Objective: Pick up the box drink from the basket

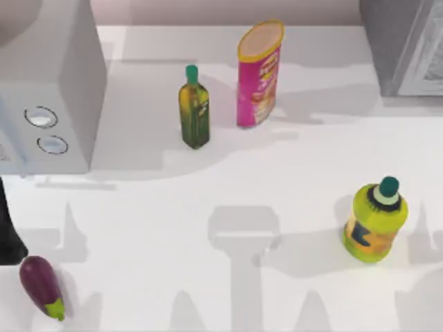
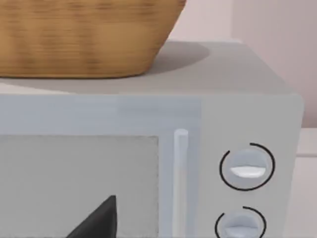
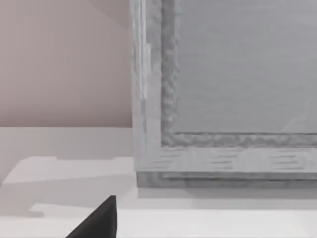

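The box drink is hidden from these views. The wicker basket (image 2: 84, 39) stands on top of the grey microwave (image 2: 247, 109), and in the left wrist view I see its woven side from below the rim, so its inside is hidden. A dark part of my left gripper (image 2: 99, 220) pokes in low in front of the microwave door. My left arm (image 1: 7, 232) shows as a black shape at the table's left edge, in front of the microwave (image 1: 48, 90). A dark part of my right gripper (image 3: 99, 220) sits low above the table, facing a grey cabinet (image 3: 228, 99).
An olive-oil bottle (image 1: 194, 111) and a tall pink canister (image 1: 259, 72) stand at the back middle. A round yellow-green bottle (image 1: 376, 221) stands at the right. A purple eggplant (image 1: 41, 285) lies at the front left. The grey cabinet (image 1: 408, 45) fills the back right corner.
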Tool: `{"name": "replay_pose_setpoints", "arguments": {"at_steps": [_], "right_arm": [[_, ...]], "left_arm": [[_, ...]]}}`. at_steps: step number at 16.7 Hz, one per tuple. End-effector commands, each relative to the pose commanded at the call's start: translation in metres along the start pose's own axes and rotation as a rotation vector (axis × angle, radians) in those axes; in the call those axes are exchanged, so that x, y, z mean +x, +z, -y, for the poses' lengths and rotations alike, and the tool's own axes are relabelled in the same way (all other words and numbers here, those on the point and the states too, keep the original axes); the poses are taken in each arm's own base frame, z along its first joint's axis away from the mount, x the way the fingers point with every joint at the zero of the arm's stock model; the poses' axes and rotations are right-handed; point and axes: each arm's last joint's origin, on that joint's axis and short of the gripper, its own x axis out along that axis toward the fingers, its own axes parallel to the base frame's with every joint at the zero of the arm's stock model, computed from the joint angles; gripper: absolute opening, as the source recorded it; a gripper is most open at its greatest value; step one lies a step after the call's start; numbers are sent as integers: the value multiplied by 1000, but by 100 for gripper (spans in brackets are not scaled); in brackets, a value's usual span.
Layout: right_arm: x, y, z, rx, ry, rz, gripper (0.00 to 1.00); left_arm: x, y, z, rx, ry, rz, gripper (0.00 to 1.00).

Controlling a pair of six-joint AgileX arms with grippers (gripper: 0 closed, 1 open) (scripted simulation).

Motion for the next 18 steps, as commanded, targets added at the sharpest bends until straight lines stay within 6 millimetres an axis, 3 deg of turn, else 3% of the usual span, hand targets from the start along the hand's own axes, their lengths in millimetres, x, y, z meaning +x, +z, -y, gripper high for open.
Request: {"name": "replay_pose_setpoints", "arguments": {"at_steps": [5,10,14,18], "right_arm": [[0,0,0,0,0,0,100],[0,0,0,0,0,0,100],[0,0,0,0,0,0,100],[0,0,0,0,0,0,100]], "left_arm": [[2,11,-1,0,-2,-1,100],[20,58,-8,-1,-8,-2,100],[58,103,-22,-3,-14,-3,100],[114,134,-47,-3,-18,-4,100]]}}
